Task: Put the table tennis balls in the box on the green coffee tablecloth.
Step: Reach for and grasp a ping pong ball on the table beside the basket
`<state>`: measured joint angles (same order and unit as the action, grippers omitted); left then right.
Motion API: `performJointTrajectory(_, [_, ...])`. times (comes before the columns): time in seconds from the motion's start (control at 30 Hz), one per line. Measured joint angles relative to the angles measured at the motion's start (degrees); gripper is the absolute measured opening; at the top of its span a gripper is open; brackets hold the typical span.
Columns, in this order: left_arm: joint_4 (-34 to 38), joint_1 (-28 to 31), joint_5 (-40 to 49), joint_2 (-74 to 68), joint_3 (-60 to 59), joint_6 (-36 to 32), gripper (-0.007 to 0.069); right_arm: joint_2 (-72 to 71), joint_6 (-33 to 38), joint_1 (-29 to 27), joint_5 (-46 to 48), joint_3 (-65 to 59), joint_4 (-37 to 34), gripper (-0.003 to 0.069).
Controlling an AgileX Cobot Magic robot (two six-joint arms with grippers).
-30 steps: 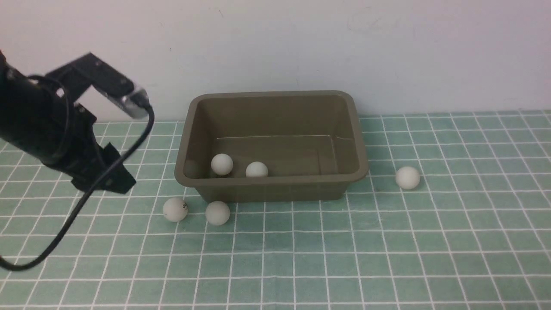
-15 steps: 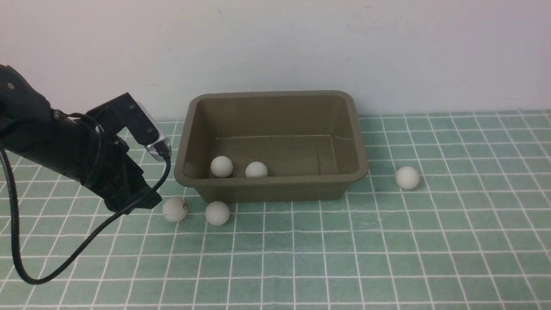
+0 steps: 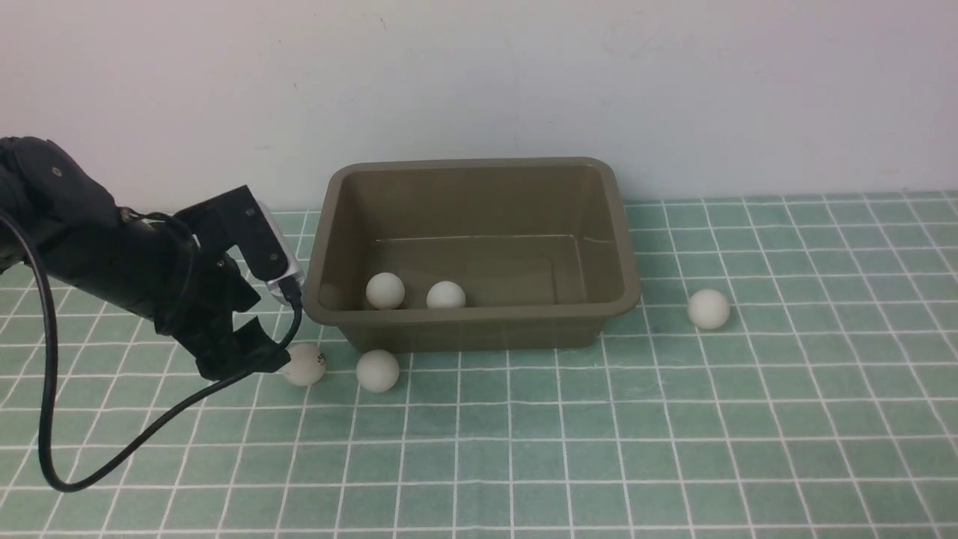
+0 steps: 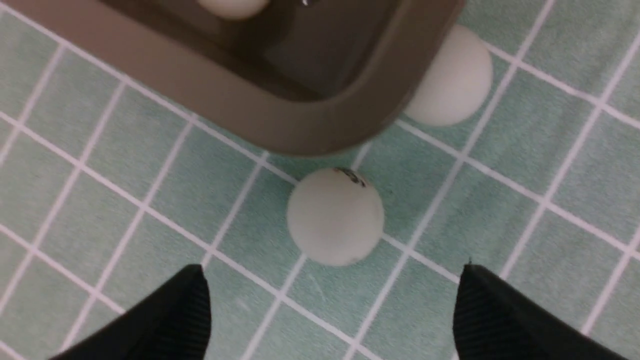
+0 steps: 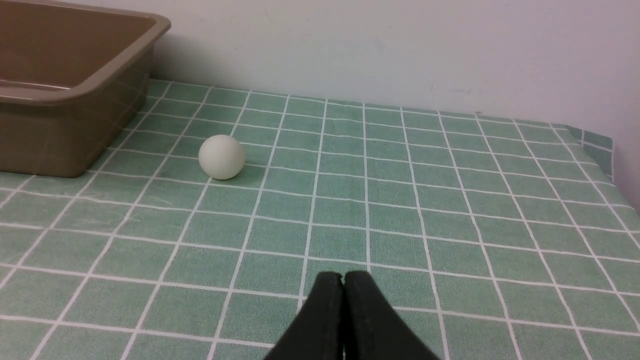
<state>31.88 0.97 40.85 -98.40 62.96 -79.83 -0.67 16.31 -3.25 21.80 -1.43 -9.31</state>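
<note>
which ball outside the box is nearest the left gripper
The marked ball, leftmost of the three on the cloth, just ahead of the open left gripper.

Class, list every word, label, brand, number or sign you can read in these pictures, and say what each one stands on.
Nothing can be read as text.
Small dark print on the marked ball, on the side towards the box: too small and blurred to read in any view.
The box and the green tablecloth: no lettering, only the cloth's white grid lines.
</note>
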Motion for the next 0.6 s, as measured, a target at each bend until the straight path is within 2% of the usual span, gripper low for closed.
performJointTrajectory(0.23, [9.65, 0.0, -2.48, -1.62, 0.06, -6.49, 0.0587, 0.0, 0.0, 0.0, 0.0, 0.0, 0.0, -0.001])
performJointTrajectory(0.6, [11.49, 0.0, -5.62, -7.01, 0.06, -7.28, 0.0587, -0.02, 0.0, 0.0, 0.0, 0.0, 0.0, -0.001])
